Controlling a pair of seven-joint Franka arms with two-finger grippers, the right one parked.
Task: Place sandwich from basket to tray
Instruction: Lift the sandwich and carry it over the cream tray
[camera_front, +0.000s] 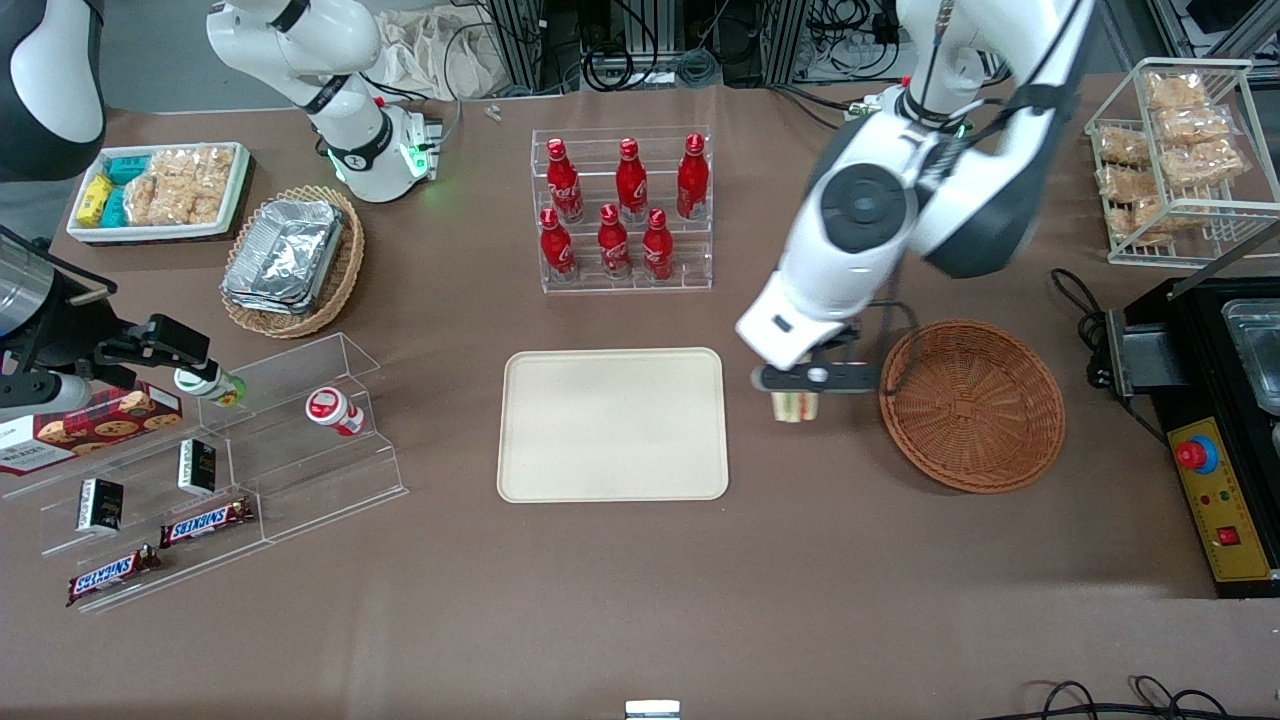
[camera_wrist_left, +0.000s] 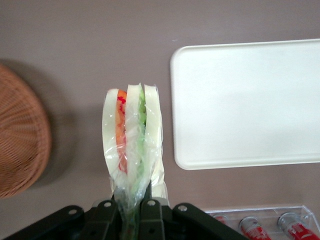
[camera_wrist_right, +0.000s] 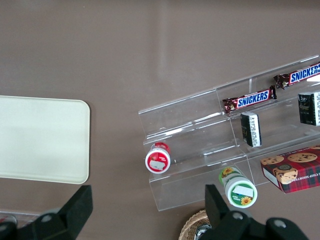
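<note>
I note the left gripper (camera_front: 795, 391) clamping the triangular pale-bread sandwich (camera_wrist_left: 132, 145) (film-wrapped) between reddish-brown round wicker basket (camera_front: 972, 405) and cream rectangular tray (camera_front: 613, 424).

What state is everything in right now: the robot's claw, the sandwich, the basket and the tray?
gripper: shut on the sandwich, between basket and tray, above the table.
sandwich: wrapped, held in the air, out of the basket.
basket: holds nothing.
tray: bare, nothing on it yet.

brown table (camera_front: 640, 600), tray (camera_front: 612, 424), basket (camera_front: 972, 405), bottle rack (camera_front: 625, 210)
</note>
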